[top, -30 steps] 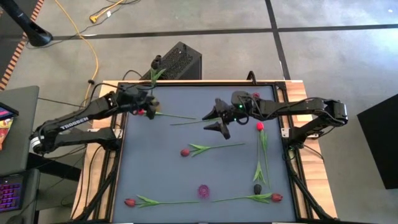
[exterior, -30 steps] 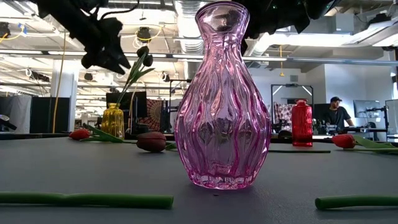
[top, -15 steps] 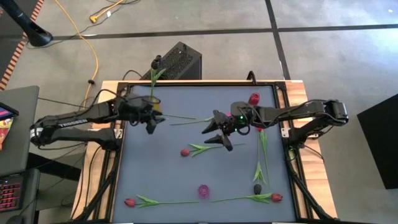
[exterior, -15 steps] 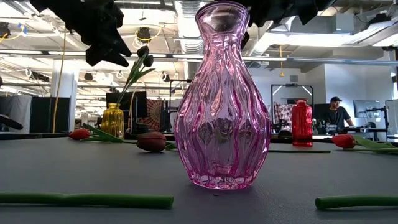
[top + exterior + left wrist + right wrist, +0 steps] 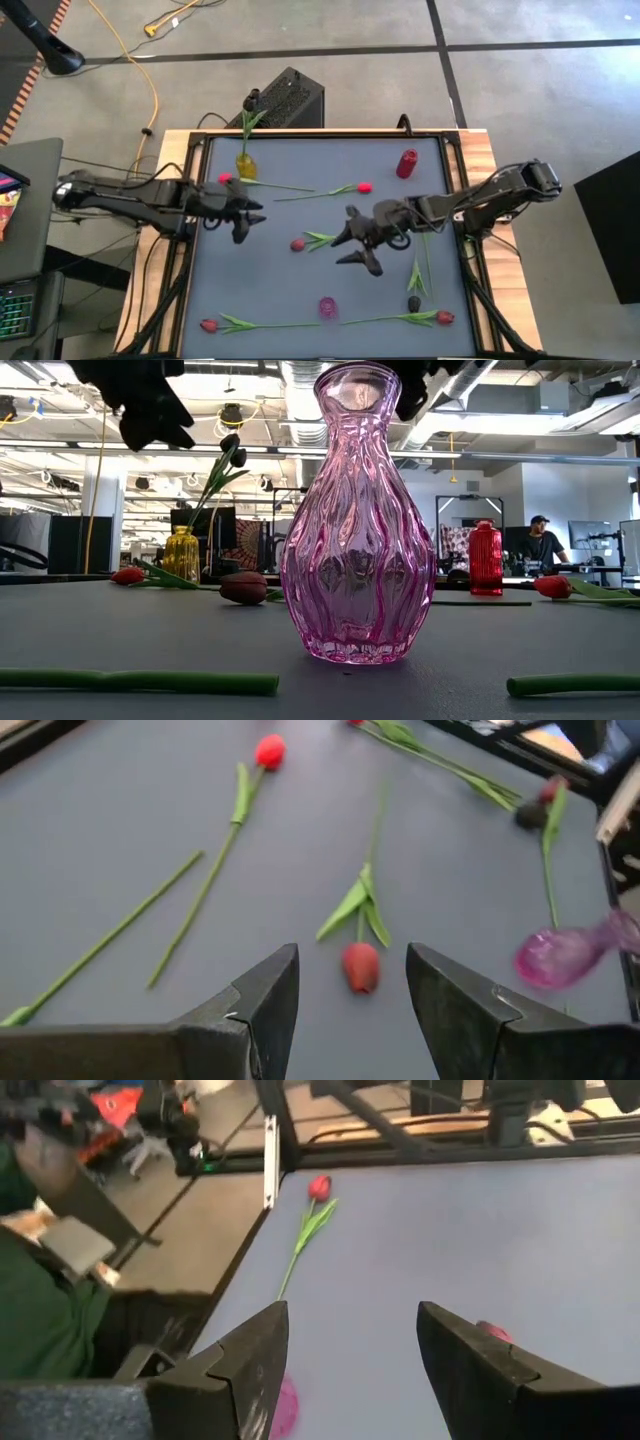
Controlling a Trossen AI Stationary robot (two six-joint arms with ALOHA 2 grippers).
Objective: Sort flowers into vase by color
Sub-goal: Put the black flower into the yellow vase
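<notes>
Ribbed pink glass vase [image 5: 358, 520], thin-stemmed tulips [image 5: 318, 241] on matte mat, both tools [image 5: 243, 213] [image 5: 357, 243] open, empty

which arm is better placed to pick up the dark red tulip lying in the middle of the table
Left, probably: the left gripper has open jaws aimed at the dark red tulip. The right gripper, also open, points less squarely at it.

Bright, even overhead light; shadows on the matte grey-blue tabletop [image 5: 270, 290] are soft. The ribbed pink glass vase [image 5: 357, 510] shows sharp glints, while both wrist views look soft and slightly blurred
</notes>
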